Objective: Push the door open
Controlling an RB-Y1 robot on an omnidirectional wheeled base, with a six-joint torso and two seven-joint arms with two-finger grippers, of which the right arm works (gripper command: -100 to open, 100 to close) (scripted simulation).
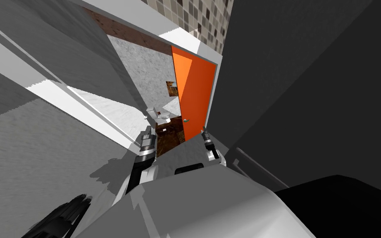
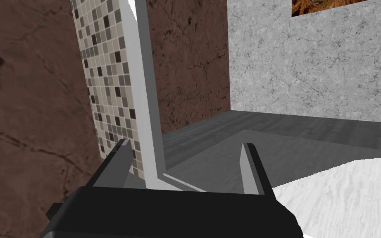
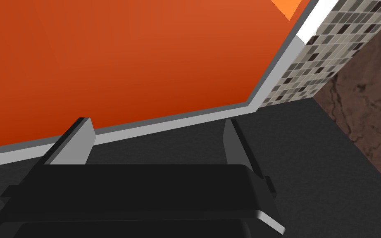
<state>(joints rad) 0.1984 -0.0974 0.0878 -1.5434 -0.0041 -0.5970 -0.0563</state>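
Observation:
An orange door [image 1: 194,95] stands partly open in a grey-white frame [image 1: 212,99], with a small handle [image 1: 185,120] near its free edge. My right gripper [image 1: 204,131] is open close in front of the door's lower part; in the right wrist view the orange door [image 3: 136,62] and its grey frame [image 3: 210,111] lie just beyond the open right gripper [image 3: 154,132]. My left gripper [image 1: 148,130] is open at the left side of the doorway. In the left wrist view the left gripper [image 2: 185,159] points at a grey frame post [image 2: 148,103] beside tiled wall.
Through the gap I see a white toilet [image 1: 157,112] on a brown floor [image 1: 170,138]. A dark wall [image 1: 309,91] stands close on the right, and a light grey wall [image 1: 41,136] on the left. Mosaic tiles [image 1: 198,18] cover the wall above the door.

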